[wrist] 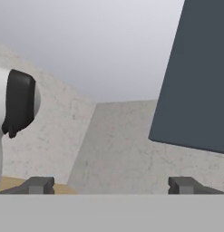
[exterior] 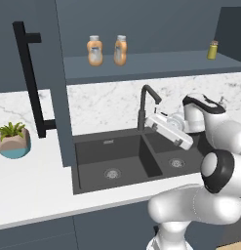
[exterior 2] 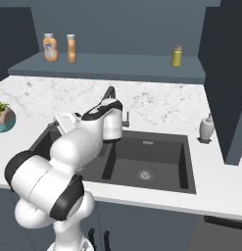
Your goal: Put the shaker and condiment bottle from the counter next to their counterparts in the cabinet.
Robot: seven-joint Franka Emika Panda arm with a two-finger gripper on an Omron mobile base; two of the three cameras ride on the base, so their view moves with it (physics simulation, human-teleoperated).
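Two look-alike orange bottles with pale caps and light labels stand side by side on the open cabinet's shelf (exterior: 156,62), one at the left (exterior: 95,50) (exterior 2: 50,47) and one just right of it (exterior: 120,50) (exterior 2: 71,48). I cannot tell which is the counterpart. The yellow-green shaker (exterior: 212,50) (exterior 2: 177,56) stands alone far right on that shelf. The pale blue-grey shaker is out of view. My hand (exterior: 168,131) hangs over the sink, below the shelf. My gripper (wrist: 112,186) is open, with nothing between its fingertips (wrist: 41,185).
The cabinet door (exterior: 29,73) with its black bar handle (exterior: 31,80) swings open at the left. A dark double sink (exterior: 117,156) and black faucet (exterior: 146,105) sit in the marble counter (exterior: 34,180). A potted plant (exterior: 13,140) stands left, and a pale dispenser (exterior 2: 206,128) right.
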